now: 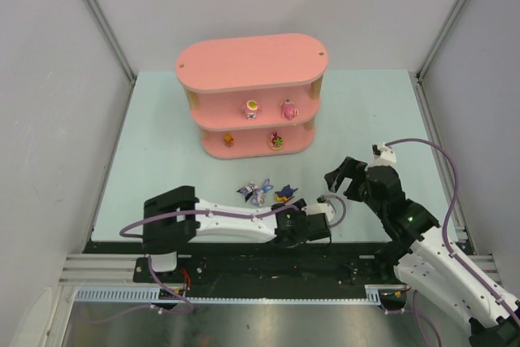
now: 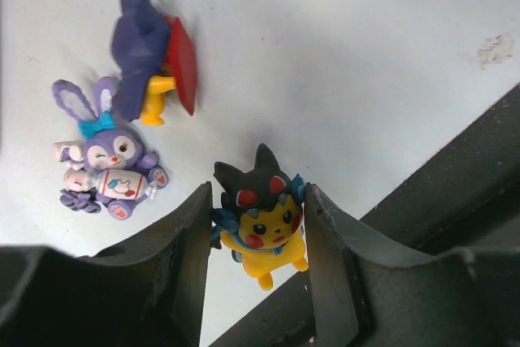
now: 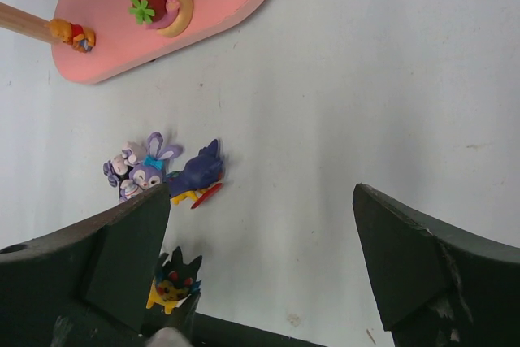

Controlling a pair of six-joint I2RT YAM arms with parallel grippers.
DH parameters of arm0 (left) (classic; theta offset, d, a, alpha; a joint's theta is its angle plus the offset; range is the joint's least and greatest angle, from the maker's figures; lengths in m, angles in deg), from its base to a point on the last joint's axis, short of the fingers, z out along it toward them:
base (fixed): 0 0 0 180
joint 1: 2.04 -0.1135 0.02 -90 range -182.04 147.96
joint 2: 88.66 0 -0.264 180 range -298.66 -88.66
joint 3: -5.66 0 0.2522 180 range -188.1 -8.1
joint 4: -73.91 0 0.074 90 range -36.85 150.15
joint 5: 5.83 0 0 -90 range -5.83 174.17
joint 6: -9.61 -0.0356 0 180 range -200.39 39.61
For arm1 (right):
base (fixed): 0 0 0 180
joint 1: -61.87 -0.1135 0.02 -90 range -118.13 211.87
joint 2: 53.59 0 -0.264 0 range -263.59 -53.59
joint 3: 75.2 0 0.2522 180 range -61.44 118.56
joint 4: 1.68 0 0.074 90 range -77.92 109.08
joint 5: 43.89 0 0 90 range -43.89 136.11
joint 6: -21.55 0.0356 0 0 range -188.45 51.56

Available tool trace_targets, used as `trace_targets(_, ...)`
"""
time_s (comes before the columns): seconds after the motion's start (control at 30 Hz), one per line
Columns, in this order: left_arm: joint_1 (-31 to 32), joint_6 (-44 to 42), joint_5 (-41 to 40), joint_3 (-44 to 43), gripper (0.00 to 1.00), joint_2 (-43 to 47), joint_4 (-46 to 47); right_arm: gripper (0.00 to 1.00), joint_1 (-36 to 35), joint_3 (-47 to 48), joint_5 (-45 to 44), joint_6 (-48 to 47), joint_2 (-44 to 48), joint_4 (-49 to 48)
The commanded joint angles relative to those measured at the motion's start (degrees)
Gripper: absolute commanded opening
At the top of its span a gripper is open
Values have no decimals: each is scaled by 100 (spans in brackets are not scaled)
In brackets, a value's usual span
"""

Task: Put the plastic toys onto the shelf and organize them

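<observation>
On pink shelf [image 1: 244,62], four toys [image 1: 253,107], left end effector [image 2: 260,194] pinching black-eared toy [image 2: 262,219], right end effector [image 3: 260,194] spread empty

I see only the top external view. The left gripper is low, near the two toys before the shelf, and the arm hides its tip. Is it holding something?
Observer: Yes. The left wrist view shows the left gripper closed on the two sides of a yellow figurine with black ears.
Operator: Which are the two toys beside it?
Observer: A purple rabbit with a blue bow and a dark blue toy with a red piece, lying on its side. Neither touches the gripper.
Operator: And the right gripper, is it empty?
Observer: Yes. In the right wrist view the right gripper is wide open, with nothing held between.
</observation>
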Motion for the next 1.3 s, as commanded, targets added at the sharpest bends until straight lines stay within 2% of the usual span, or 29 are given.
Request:
trace_targets(0.0, 10, 53, -128, 324, 0, 1139, 488, 100, 27, 100, 43, -38, 75, -118)
trace_targets(0.13, -122, -79, 283, 948, 0, 2228, 1496, 100, 36, 100, 52, -38, 66, -127)
trace_targets(0.37, -781, -227, 531, 2011, 0, 4363, 2396, 100, 54, 100, 113, -38, 14, -188)
trace_targets(0.47, -1237, -377, 479, 2275, 0, 4998, 2598, 100, 63, 100, 166, -46, 5, -223)
trace_targets(0.57, -2079, -587, 566, 2433, 0, 5473, 2756, 100, 63, 100, 192, -55, -4, -250)
trace_targets(0.63, -2406, -815, 619, 2495, 0, 5727, 2941, 100, 54, 100, 218, -73, 5, -267)
trace_targets(0.77, -3117, -1317, 593, 2417, 0, 5834, 3231, 100, 63, 100, 254, -73, 5, -267)
trace_targets(0.97, -4067, -1633, 1558, 2452, 0, 5738, 4109, 100, 71, 100, 298, -64, 13, -276)
trace_targets(1.27, -4631, -2047, 2104, 2434, 0, 5237, 4821, 100, 98, 100, 306, -178, -83, -373)
